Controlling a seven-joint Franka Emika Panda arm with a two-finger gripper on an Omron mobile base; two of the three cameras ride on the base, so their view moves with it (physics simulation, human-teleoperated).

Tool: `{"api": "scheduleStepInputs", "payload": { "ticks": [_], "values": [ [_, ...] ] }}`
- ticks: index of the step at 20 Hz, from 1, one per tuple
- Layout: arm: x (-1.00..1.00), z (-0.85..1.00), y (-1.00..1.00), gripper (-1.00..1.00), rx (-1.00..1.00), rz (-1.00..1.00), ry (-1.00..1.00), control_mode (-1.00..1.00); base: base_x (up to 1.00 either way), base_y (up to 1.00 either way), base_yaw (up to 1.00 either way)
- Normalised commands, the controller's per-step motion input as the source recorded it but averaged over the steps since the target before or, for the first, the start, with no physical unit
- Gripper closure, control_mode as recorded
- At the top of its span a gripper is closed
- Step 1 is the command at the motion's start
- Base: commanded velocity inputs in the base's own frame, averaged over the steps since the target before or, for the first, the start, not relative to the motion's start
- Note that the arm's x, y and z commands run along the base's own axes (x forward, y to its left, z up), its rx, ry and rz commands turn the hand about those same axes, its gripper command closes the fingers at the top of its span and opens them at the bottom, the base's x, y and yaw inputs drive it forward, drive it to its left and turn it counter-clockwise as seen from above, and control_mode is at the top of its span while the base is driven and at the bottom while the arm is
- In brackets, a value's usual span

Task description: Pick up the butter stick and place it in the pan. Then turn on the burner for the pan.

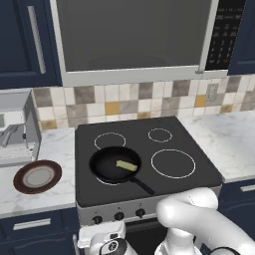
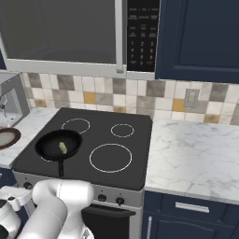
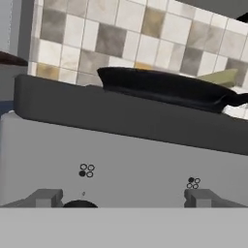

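Nearest the base, the gripper [image 1: 113, 244] hangs low before the stove front, its jaws spread as wide as they go and holding nothing; in the hand view its two finger tips [image 3: 48, 197] stand far apart, level with the front panel, clear of the one knob [image 3: 80, 204] that peeks up between them near the left tip. The left base view shows three knobs [image 1: 119, 215] in a row along the stove's front edge. Above them lies the black cooktop [image 1: 199, 174] with four white rings. One pan [image 1: 113, 165] sits on the front left burner [image 1: 102, 180], whose ring shows a little beneath it, handle pointing toward the front edge. One butter stick [image 1: 126, 165] lies inside the pan, toward its right side, propped on the pan's side with one end above the rim. On the marble counter to the left, one brown-rimmed plate [image 1: 37, 176] lies flat, well apart from the pan. Behind runs the tiled backsplash [image 1: 124, 102], and above it hangs one microwave [image 1: 134, 35]
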Motion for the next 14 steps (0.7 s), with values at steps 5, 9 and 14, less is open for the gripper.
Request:
{"api": "scheduleStepInputs", "payload": {
  "ticks": [5, 9, 14],
  "values": [
    [0.0, -0.12, 0.18, -1.0, 0.0, 0.0, -0.02, -1.0, 0.0, 0.0, 0.0],
    [0.0, -0.12, 0.02, -1.0, 0.0, 0.0, -0.01, -1.0, 0.0, 0.0, 0.0],
    [0.01, -0.18, 0.0, -1.0, 0.0, 0.0, 0.0, -1.0, 0.0, 0.0, 0.0]
  ]
}}
